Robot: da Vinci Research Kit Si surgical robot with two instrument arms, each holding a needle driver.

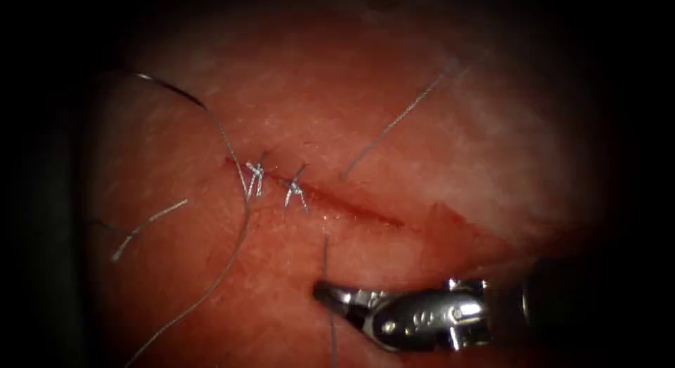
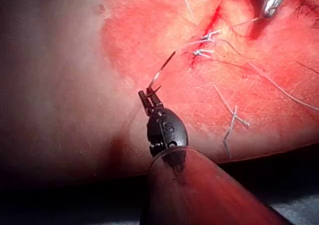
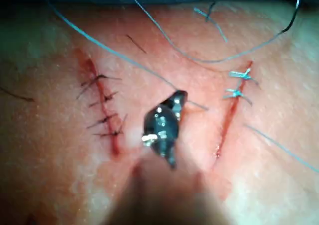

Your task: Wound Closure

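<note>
The right arm's tool is coming in from the right below the cut, its fingers together and clamped on the thread, which is running up from the tip toward the cut and also trailing down past it. In the left wrist view the left arm's tool is lying over pale tissue away from the cut, its fingers clamped on the curved needle near one end; the needle is standing clear of the tissue, pointing toward the stitches. In the endoscope view two knotted stitches are closing the left end of the cut, while the rest is gaping open with red fluid along it. A long strand of thread is looping across the left side past the first stitch. A loose thread end is lying at the far left, another above the cut. In the right wrist view a second, fully stitched cut is lying beside the tool.
</note>
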